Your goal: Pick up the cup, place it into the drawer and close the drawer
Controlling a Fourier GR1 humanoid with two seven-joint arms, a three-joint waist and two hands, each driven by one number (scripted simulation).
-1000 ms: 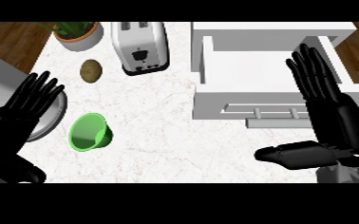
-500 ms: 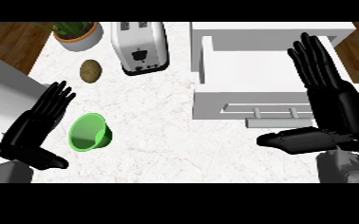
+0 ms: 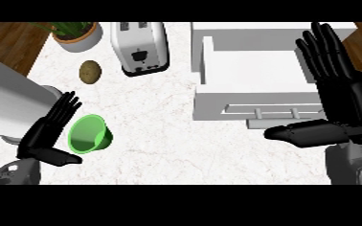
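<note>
— Cup first: where is it?

— Small bright green plastic cup (image 3: pixel 90 134), standing upright on the white marbled counter (image 3: pixel 163 124), lower left of the frame, mouth turned upward. My left hand (image 3: pixel 46 136) sits just to its left, fingers straight and spread, thumb stuck out beneath the cup. I hold nothing.

— So which step is this?

— The approach to the pick, I judge. Nothing is grasped, and the white open drawer (image 3: pixel 251 76) at the right centre of the frame has nothing in it that I can see.

— And your right hand?

— My right hand (image 3: pixel 336 98) stands at the right edge of the frame, fingers straight and pointing up, thumb out to the left, near the drawer's front. It is drifting up and to the right.

— What does the next move ask?

— Sliding my left hand rightward until fingers and thumb bracket the cup's wall, then curling round it. Since it stands upright, it may tip over if I nudge it before closing.

— Anything in the way?

— The brown potato (image 3: pixel 90 71) and silver toaster (image 3: pixel 140 48) sit well apart, in the upper left.
</note>
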